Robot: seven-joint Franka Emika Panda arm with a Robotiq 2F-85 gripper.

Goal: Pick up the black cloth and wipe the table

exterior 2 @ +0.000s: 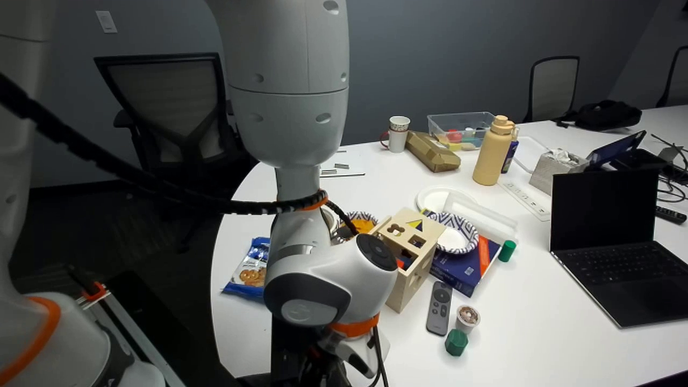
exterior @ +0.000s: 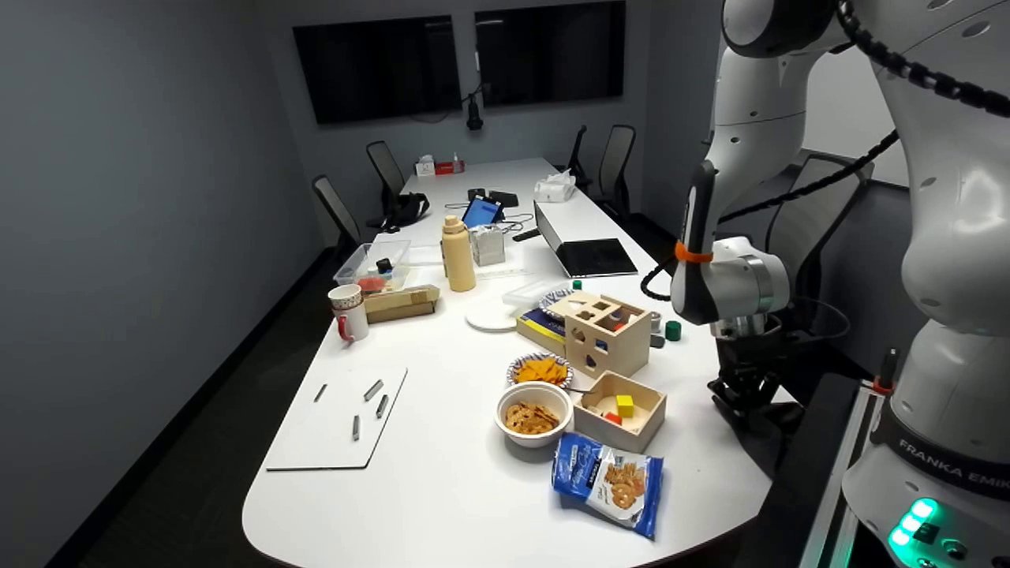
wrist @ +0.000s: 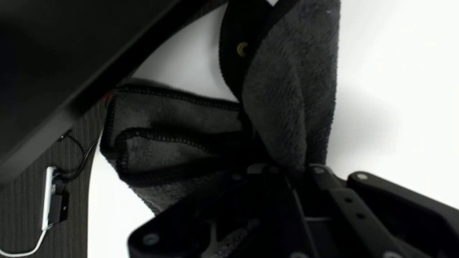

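Observation:
The black cloth [wrist: 287, 89] lies bunched and folded at the edge of the white table [exterior: 442, 489], with dark stitched edges and a small yellow mark. My gripper [wrist: 291, 172] is shut on a fold of the cloth, which rises between its fingertips in the wrist view. In an exterior view the gripper [exterior: 743, 404] is low at the table's edge beside the robot base, and the cloth is hard to tell from the dark fingers there. In an exterior view the gripper [exterior 2: 322, 371] is cut off by the bottom edge, and the cloth cannot be made out.
Near the arm stand a wooden shape box [exterior: 607, 343], an open wooden tray [exterior: 651, 406], a bowl of pretzels [exterior: 534, 414] and a blue snack bag [exterior: 607, 483]. A remote [exterior 2: 439, 307], a green block [exterior 2: 456, 342] and a laptop [exterior 2: 613, 242] are also on the table.

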